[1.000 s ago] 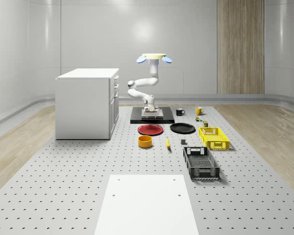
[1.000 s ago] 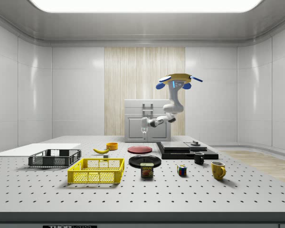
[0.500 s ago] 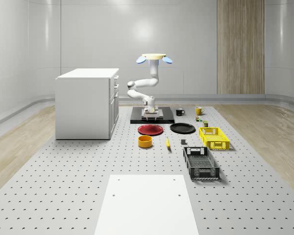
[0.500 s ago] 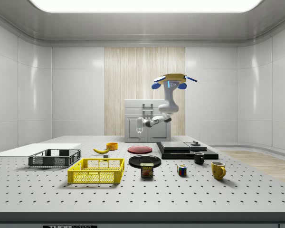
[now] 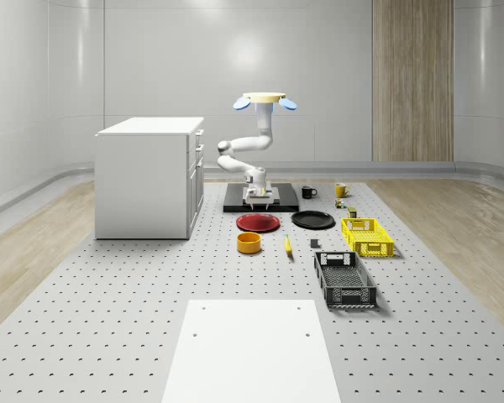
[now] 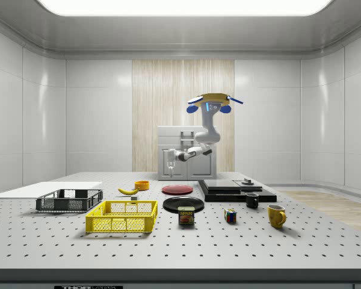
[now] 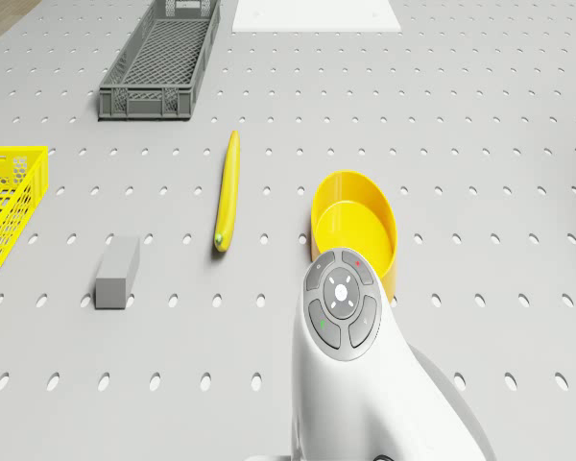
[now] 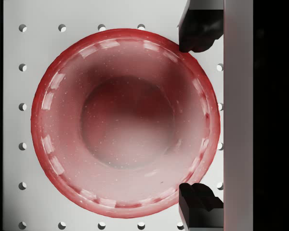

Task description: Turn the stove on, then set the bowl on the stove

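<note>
The drone hovers near the black stove, in the middle of the whole-scene view. Its gripper hangs over the red plate with its fingers spread apart. The yellow bowl sits on the table, just below the plate in that view.

Simulated robotics test lab, not a home kitchen. Perforated grey bench surface with regular hole grid, as on an optical table. Bare panelled white walls, curved corners, one wood-panelled strip, ceiling light panel. Props laid out in rows: stove, white cabinet, yellow crate, black crate (kitchenware as test objects only).
</note>
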Controlling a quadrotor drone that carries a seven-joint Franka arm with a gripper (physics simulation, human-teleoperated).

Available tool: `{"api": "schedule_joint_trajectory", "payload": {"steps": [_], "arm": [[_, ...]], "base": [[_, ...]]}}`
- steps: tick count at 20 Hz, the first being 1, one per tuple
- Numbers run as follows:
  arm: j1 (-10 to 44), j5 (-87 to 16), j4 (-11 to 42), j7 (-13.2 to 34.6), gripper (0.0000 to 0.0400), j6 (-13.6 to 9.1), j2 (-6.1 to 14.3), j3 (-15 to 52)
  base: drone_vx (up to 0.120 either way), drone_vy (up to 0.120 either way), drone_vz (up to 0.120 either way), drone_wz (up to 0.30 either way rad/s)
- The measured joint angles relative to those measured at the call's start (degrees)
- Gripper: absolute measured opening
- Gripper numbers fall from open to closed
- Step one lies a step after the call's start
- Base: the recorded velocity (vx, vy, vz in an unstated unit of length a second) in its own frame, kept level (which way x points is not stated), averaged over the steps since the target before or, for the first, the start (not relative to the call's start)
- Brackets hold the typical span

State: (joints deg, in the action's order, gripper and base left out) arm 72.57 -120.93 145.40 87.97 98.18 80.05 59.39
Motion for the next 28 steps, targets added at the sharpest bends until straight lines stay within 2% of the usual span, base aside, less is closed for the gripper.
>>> {"api": "schedule_joint_trajectory", "payload": {"steps": [28], "arm": [[0.2,0.1,0.0,0.1,0.0400,0.2,0.2,0.0]], "base": [[0.120,0.000,0.000,0.000]]}}
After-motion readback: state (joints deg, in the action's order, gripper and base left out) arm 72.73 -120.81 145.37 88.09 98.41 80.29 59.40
